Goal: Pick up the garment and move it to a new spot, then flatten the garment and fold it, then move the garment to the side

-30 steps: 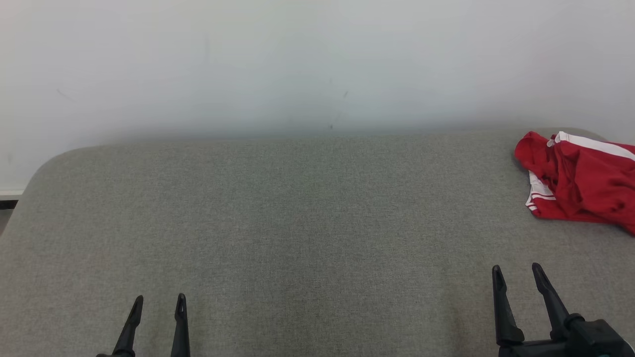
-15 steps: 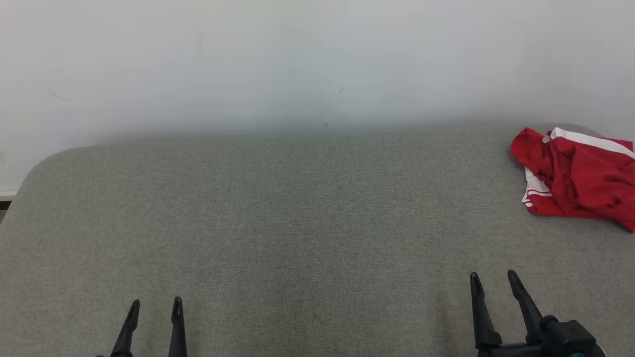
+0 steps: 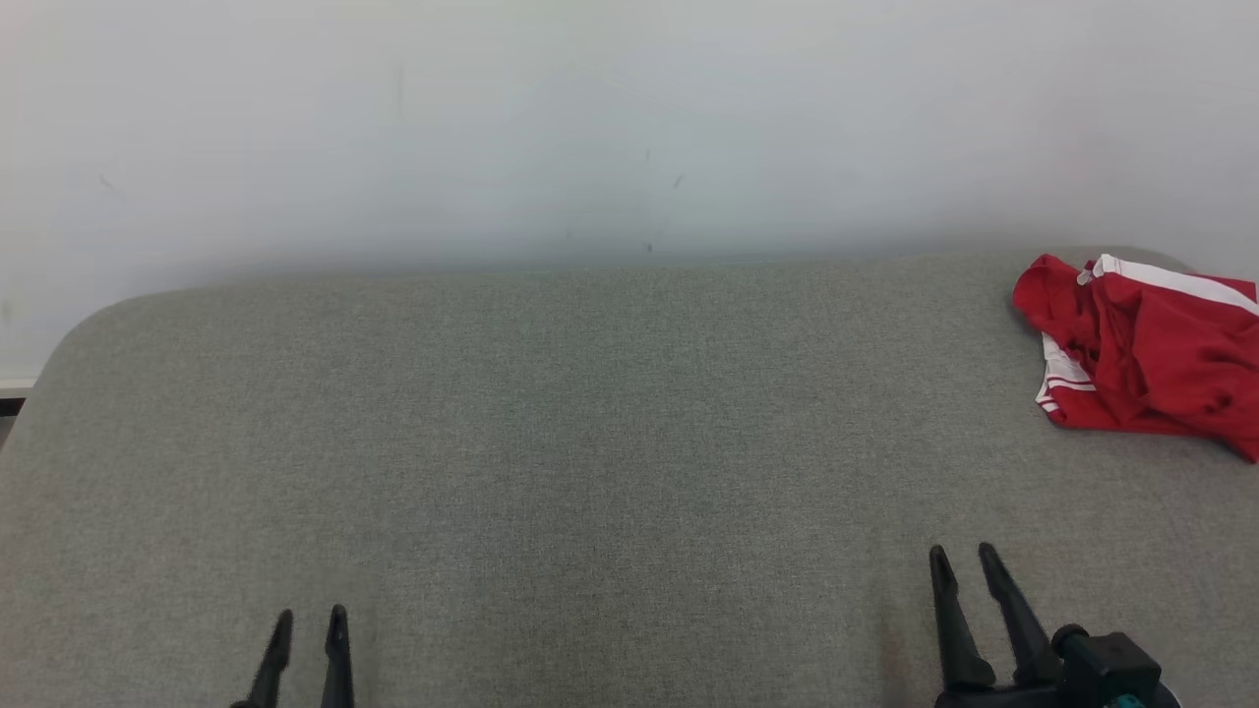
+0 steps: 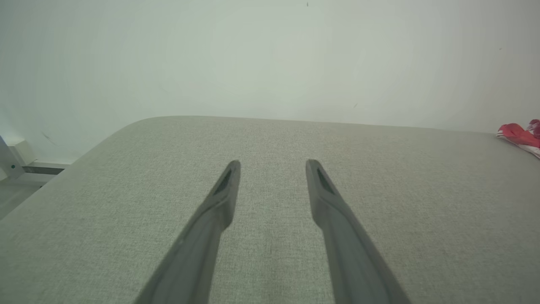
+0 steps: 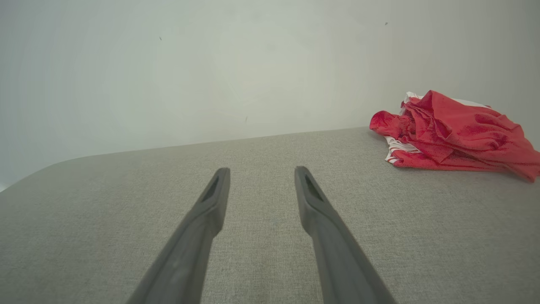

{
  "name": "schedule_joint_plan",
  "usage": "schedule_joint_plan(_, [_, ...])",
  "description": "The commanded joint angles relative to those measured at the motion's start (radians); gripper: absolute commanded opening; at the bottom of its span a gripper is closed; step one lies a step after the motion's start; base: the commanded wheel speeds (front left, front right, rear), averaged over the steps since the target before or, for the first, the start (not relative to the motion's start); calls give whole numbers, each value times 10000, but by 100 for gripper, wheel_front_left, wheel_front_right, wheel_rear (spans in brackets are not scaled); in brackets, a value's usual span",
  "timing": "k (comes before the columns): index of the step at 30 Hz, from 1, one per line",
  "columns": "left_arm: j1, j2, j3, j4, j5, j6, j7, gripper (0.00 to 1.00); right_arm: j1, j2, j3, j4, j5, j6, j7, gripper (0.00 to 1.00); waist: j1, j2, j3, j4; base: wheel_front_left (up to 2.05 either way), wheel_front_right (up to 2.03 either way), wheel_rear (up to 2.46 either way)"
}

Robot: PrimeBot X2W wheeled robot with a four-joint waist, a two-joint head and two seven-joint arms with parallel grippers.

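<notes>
A pale wall (image 3: 629,118) is backing a grey fabric-covered tabletop (image 3: 590,413), where a crumpled red garment (image 3: 1141,344) with white stripes is lying at the far right corner, running off the head view's right edge. The right gripper (image 3: 962,551) is hanging over the near edge at the right, well apart from the garment, its fingers standing parted around nothing. The left gripper (image 3: 312,613) is waiting at the near left, its fingers likewise parted and empty.

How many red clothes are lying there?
1. The crumpled red garment with white stripes lies far right on the grey fabric surface, cut off by the head view's edge.
</notes>
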Motion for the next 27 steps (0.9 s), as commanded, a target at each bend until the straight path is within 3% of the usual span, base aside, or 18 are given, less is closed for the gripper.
schedule_joint_plan(1, [3, -11, 14, 95, -46, -2, 31, 0, 22, 3, -13, 83, 47, -2, 40, 0, 0, 0, 1, 1, 0, 0, 0])
schedule_joint_plan(4, [34, -29, 17, 269, -117, -5, 82, 0, 107, 10, -18, 263, 124, 0, 74, 0, 1, 0, 1, 1, 0, 0, 0])
schedule_joint_plan(27, [-483, -85, 302, 321, -4304, -160, 1149, 0, -397, 95, -187, 294, 4381, -4, 1136, 0, 1, 0, 47, 36, 0, 0, 0])
